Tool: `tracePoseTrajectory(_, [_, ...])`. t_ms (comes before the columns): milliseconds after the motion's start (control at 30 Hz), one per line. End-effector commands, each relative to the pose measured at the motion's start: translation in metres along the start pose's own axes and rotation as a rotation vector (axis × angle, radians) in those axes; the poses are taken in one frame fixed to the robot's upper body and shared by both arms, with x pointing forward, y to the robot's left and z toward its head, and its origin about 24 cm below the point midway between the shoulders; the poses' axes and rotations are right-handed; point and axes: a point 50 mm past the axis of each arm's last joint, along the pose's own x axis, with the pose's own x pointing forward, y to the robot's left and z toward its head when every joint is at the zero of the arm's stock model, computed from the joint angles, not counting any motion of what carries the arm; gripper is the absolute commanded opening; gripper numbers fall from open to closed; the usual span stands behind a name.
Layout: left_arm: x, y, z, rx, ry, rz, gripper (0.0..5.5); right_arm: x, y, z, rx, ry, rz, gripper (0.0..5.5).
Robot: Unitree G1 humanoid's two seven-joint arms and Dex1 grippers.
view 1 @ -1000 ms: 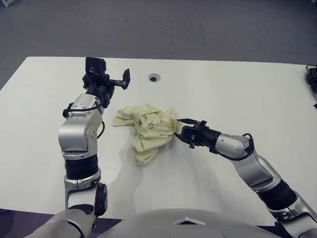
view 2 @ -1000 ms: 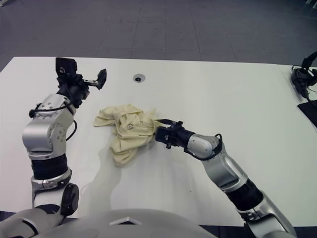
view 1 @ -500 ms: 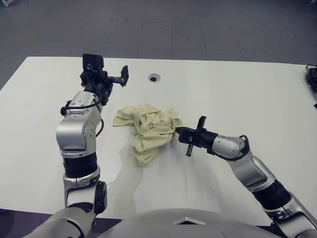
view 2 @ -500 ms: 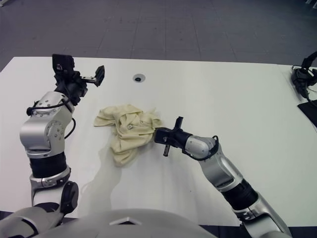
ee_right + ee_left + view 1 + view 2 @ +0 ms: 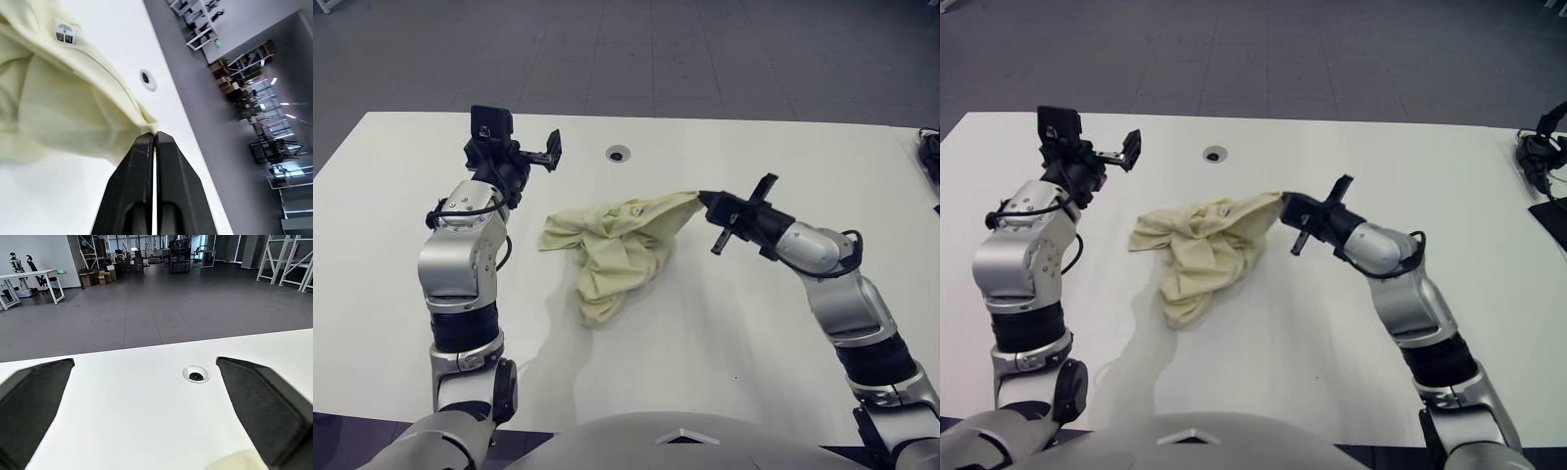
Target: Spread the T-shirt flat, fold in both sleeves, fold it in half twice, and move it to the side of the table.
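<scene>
In your left eye view the pale yellow T-shirt (image 5: 612, 250) lies crumpled at the centre of the white table (image 5: 754, 333). One edge is drawn up toward centre right, where the right gripper (image 5: 705, 199) is clenched on it. The left gripper (image 5: 546, 154) hangs in the upper left, apart from the cloth, with a round cable port (image 5: 618, 153) just to its right.

Your right eye view adds black cabled gear (image 5: 1540, 147) at the frame's right edge.

In the left wrist view that claw's fingers (image 5: 34, 401) are released, spread wide above the table top. The port lies ahead, and a corner of cloth shows at the lower right.

The right wrist view shows you the fingers pinched on the hem, with a white label (image 5: 64, 32) on the cloth at the upper left
</scene>
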Motion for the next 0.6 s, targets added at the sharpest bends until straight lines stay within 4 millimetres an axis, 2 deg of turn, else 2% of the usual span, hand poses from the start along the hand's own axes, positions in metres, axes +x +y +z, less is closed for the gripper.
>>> tracePoseTrajectory(33, [-0.006, -0.011, -0.014, 0.193, 0.036, -0.173, 5.40, 0.002, -0.004, -0.001, 0.008, -0.002, -0.020, 0.02])
tracePoseTrajectory(167, [-0.012, -0.021, -0.033, 0.531, 0.082, -0.403, 5.40, 0.002, 0.003, -0.001, 0.025, -0.004, -0.005, 0.02])
tracePoseTrajectory(267, [-0.016, -0.030, -0.049, 0.697, 0.121, -0.554, 5.40, 0.003, 0.003, -0.001, 0.028, -0.005, -0.004, 0.02])
tracePoseTrajectory(400, [-0.013, -0.043, -0.060, 0.788, 0.129, -0.677, 5.40, 0.003, 0.004, -0.001, 0.028, -0.007, -0.003, 0.02])
tracePoseTrajectory(600, [0.000, -0.052, -0.059, 0.822, 0.084, -0.707, 4.43, 0.005, 0.005, 0.000, 0.033, -0.009, -0.002, 0.00])
